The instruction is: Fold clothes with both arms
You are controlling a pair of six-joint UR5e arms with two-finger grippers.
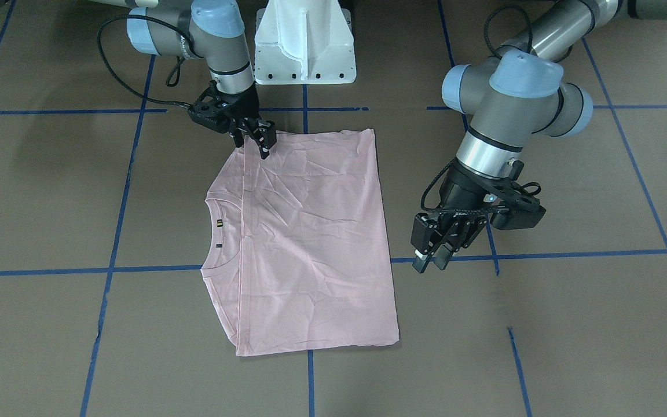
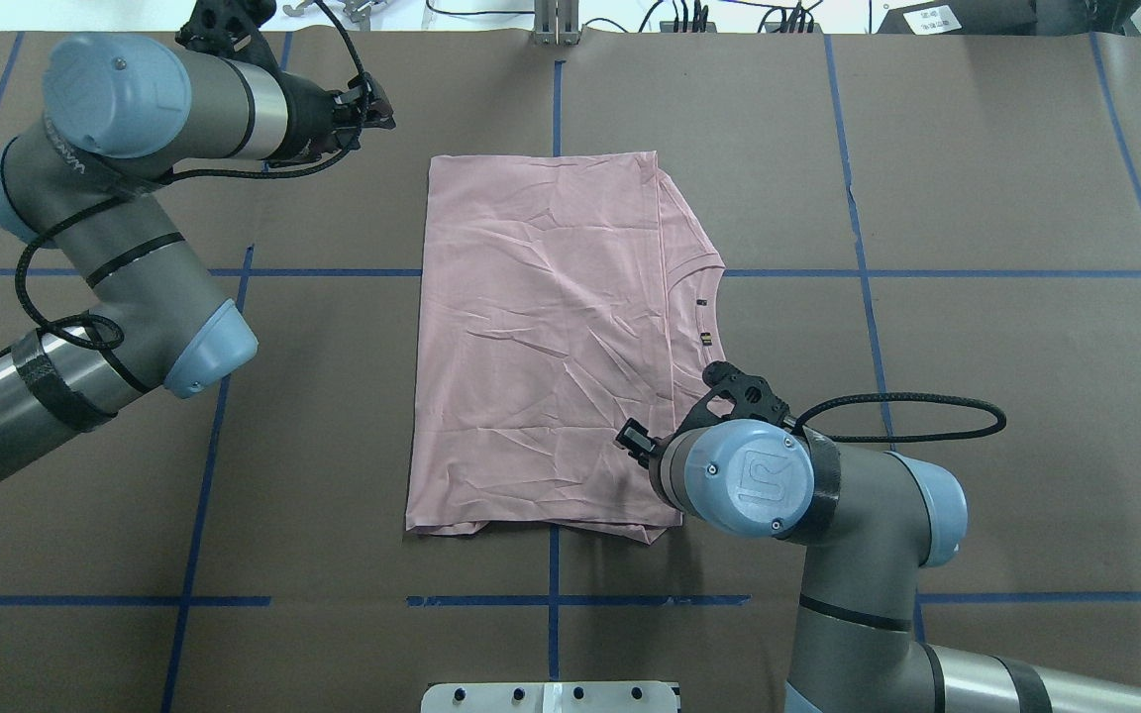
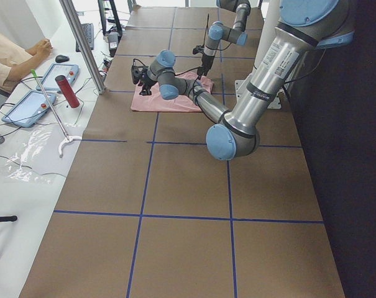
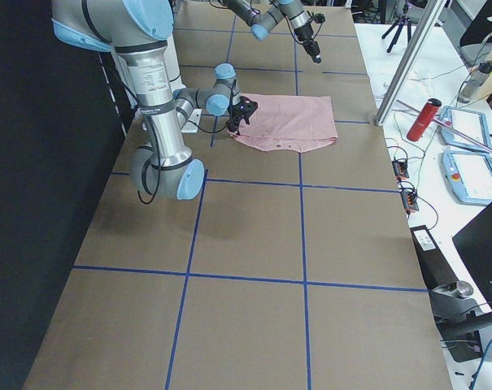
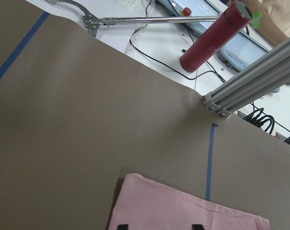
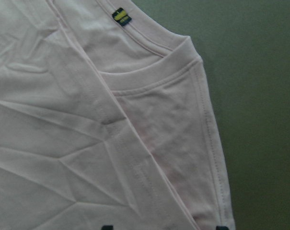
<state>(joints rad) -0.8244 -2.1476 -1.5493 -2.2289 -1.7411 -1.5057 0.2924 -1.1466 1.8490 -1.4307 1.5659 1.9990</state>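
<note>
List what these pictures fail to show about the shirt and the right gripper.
T-shirt underside: against the table in every view.
Collar tag wording: too small, blurred in the right wrist view.
Right gripper fingertips: overhead, hidden under its own wrist; cut off at the wrist view's bottom edge.

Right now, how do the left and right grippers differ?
The right gripper is down at the shirt's corner; the left gripper is off the shirt, over bare table. The right points nearly straight down; the left is tilted. Both have fingers apart.
</note>
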